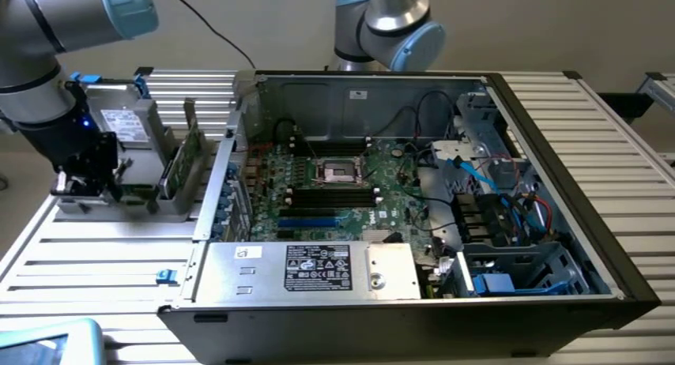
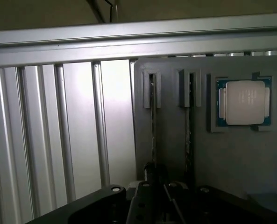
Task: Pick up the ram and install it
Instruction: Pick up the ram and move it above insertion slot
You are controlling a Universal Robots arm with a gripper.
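Observation:
Two ram sticks stand on edge in the slots of a grey holder (image 2: 175, 154). My gripper (image 2: 153, 184) is down over the end of one ram (image 2: 153, 126), its dark fingers closed against the stick's thin edge. The other ram (image 2: 188, 126) stands free in the neighbouring slot. In the exterior view my gripper (image 1: 90, 183) hangs low at the holder (image 1: 116, 201), on that view's left, beside the open computer case. The motherboard's black memory slots (image 1: 332, 195) lie inside the case, above and below the processor socket (image 1: 340, 170).
A square silver processor chip (image 2: 243, 102) sits in a recess of the holder beside the rams. The open computer case (image 1: 422, 199) has cables and drive cages on the exterior view's right. A second arm (image 1: 385, 25) stands behind the case. Ribbed aluminium table (image 2: 59, 140) surrounds the holder.

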